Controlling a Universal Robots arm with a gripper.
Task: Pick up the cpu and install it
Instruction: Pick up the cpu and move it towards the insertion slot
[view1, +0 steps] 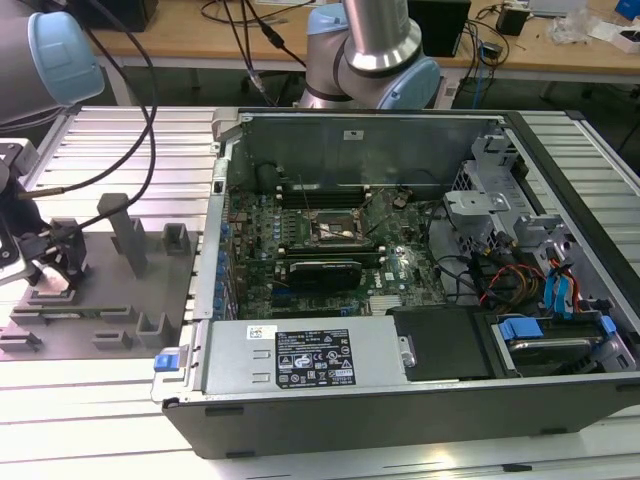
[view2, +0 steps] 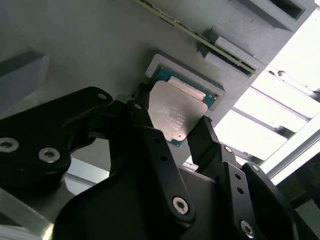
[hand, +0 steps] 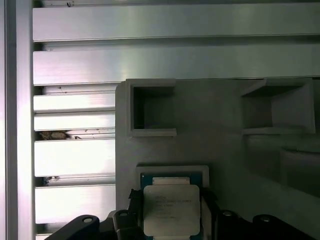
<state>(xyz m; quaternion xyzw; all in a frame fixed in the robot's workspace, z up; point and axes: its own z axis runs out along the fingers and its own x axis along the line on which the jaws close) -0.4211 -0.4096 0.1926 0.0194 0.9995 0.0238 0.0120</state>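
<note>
Slatted table (view1: 90, 425) under computer case (view1: 350, 415), fixture tray (view1: 110, 300)

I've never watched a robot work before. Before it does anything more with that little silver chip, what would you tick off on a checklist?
1. Gripper lined up on the cpu: ok, it straddles the chip in both wrist views.
2. Firm hold on the cpu: cannot tell.
3. Cpu lifted free of its pocket in the grey holder: cannot tell; it sits over the pocket.
4. Computer case open on top: ok, the board is exposed in the exterior view.
5. Socket unlatched and empty: cannot tell.
</note>
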